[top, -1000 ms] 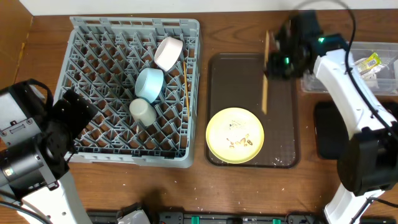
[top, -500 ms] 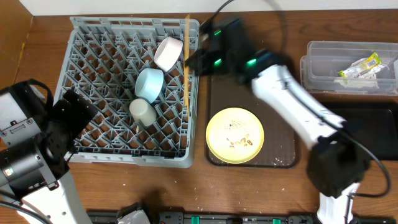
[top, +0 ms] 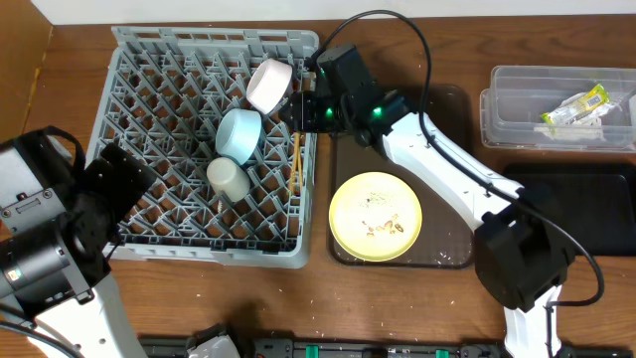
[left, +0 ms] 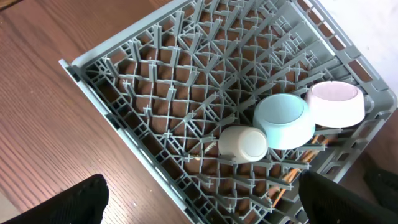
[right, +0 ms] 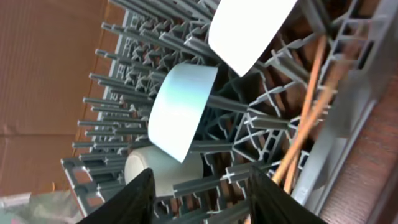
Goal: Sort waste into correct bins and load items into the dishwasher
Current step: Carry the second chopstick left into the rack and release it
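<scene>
Two chopsticks (right: 305,124) lie in the dish rack (top: 149,60), just beyond the parted right hand (right: 199,199).

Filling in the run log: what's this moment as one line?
right pincer: open over rack edge | chopsticks: lying in rack | yellow plate: on tray | left pincer: open
</scene>
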Robot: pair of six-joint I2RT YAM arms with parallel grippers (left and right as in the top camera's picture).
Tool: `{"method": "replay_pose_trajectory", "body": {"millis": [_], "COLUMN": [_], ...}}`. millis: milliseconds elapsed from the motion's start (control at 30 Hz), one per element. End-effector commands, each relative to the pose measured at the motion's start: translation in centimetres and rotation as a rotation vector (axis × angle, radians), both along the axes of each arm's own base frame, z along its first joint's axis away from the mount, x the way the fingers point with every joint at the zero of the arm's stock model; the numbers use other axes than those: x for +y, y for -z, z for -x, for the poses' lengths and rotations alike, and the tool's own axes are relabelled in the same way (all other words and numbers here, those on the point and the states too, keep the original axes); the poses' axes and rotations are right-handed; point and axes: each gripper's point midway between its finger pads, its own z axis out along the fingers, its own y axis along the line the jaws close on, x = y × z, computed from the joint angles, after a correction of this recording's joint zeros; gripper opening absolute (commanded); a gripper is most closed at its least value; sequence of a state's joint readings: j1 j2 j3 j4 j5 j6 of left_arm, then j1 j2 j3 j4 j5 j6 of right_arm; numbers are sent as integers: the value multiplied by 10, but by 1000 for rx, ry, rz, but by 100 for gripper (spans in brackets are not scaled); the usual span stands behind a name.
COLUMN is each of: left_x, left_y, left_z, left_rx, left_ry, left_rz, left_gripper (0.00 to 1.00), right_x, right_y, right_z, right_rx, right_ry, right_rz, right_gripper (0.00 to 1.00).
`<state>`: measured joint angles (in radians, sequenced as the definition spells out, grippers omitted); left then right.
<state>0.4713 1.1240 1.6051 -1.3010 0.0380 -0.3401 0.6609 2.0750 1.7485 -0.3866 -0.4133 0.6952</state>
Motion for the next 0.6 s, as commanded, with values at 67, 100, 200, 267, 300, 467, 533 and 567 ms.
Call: {"method": "replay_pose_trajectory", "body": {"millis": [67, 100, 200, 267, 300, 467, 533, 567], "left_x": [2, 2, 2, 2, 2, 2, 2, 2], "left_y": [-2, -2, -2, -2, -2, -2, -2, -2], "left_z": [1, 1, 1, 1, 1, 1, 1, 1], "left_rx": [-1, -1, -1, -1, -1, -1, -1, -1], "left_ry": [-6, -5, -6, -6, -6, -6, -5, -6], "left_rz": [-12, -12, -12, -12, -12, -12, -12, -12], "left_gripper": [99, 99, 99, 99, 99, 99, 99, 99], "right_x": [-15, -22, -57, -89, -108, -207, -247, -265], "right_y": [-9, -10, -18, -26, -30, -43, -51, -55], "right_z": [-2, -3, -7, -9, -10, -15, -12, -9], "right_rx": [17, 22, 20, 14, 16, 66, 87, 103], "right_ry": [-12, -6, 7, 19, 36, 205, 262, 295], "right_rz": [-9, 2, 56, 100, 126, 249, 270, 275], "right_gripper": [45, 45, 50, 73, 86, 99, 99, 99]}}
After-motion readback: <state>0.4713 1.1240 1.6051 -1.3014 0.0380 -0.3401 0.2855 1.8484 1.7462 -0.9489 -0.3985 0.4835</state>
